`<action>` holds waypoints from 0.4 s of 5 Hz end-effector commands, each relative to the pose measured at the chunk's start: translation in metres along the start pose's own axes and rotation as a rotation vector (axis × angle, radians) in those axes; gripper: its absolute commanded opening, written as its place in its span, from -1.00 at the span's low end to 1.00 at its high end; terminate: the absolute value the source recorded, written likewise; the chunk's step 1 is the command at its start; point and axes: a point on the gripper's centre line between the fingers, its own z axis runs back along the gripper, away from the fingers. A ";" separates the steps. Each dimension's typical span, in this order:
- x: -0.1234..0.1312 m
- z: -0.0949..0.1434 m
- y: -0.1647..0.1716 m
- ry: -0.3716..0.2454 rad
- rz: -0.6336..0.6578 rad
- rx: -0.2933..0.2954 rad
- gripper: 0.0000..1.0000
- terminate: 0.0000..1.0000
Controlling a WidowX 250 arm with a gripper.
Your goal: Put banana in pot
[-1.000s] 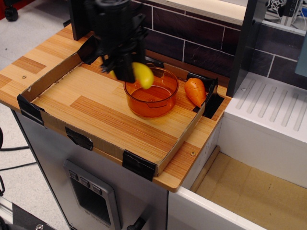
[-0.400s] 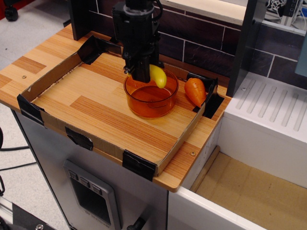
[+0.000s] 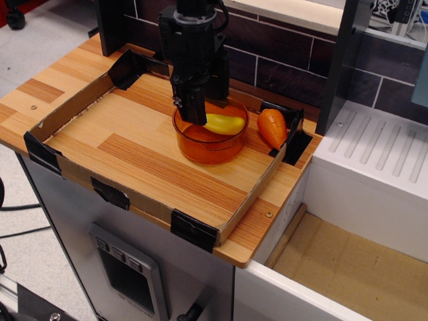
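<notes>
The hand [image 3: 198, 115] hangs low over the left rim of the pot [image 3: 200, 148]; its fingers are parted. The banana [image 3: 225, 123] lies inside the pot, touching the hand's tip. Good practice: confirm release, then lift straight up, clear of the rim, avoiding the carrot [image 3: 273, 127] on the surface [image 3: 134, 157].

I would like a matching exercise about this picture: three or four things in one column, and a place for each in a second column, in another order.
Things:
1. banana
2. carrot
3. pot
4. pincer

Places:
A. on the wooden tray, beside the pot, near the tray's right corner
B. lying inside the pot
C. above the left part of the pot, reaching down at its rim
D. standing on the wooden tray, left of the carrot

Pairs: 1-B, 2-A, 3-D, 4-C
</notes>
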 end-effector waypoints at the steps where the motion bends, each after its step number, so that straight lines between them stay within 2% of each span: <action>1: 0.003 0.081 0.021 0.051 -0.102 -0.123 1.00 -1.00; 2: 0.004 0.090 0.033 0.060 -0.215 -0.082 1.00 -1.00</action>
